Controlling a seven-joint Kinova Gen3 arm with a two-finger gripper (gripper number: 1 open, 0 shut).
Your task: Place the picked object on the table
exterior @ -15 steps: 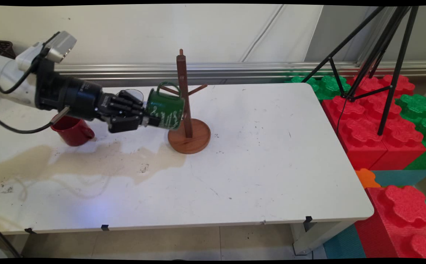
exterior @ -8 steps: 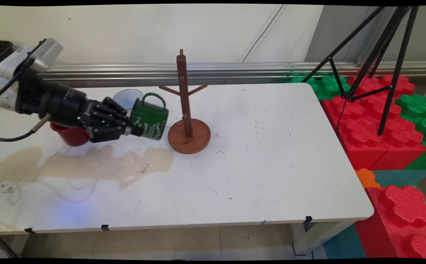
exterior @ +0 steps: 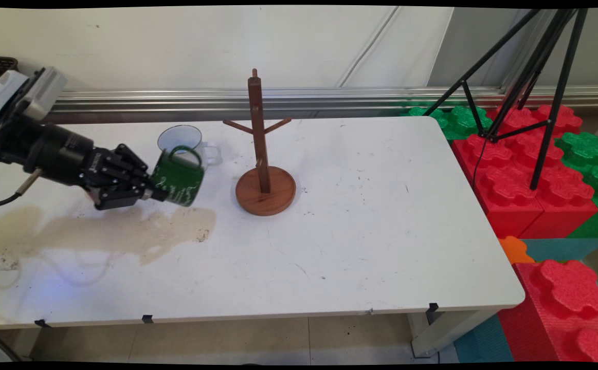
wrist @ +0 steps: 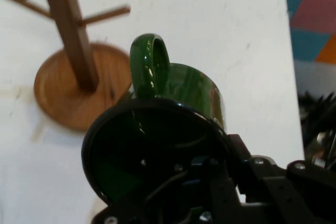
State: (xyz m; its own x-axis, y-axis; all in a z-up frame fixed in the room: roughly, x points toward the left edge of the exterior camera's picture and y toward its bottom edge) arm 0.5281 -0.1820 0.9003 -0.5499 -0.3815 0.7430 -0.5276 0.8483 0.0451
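My black gripper [exterior: 156,191] is shut on the rim of a green mug [exterior: 179,178], which it holds on its side above the table's left part, handle up. In the hand view the green mug [wrist: 173,124] fills the middle, its open mouth facing the camera and its handle pointing up. The wooden mug tree [exterior: 262,154] stands to the mug's right with bare pegs; the mug hangs clear of it. In the hand view the mug tree [wrist: 73,61] is at upper left. A white enamel mug [exterior: 183,140] stands just behind the green one.
My arm's brownish shadow falls over the table's left front. Red and green foam blocks [exterior: 530,169] and a black tripod [exterior: 535,77] stand beyond the table's right edge. A metal rail [exterior: 329,97] runs along the wall behind.
The gripper has drawn back to the left and slightly down with the green mug, away from the mug tree. The white mug behind is now uncovered and the red mug is hidden.
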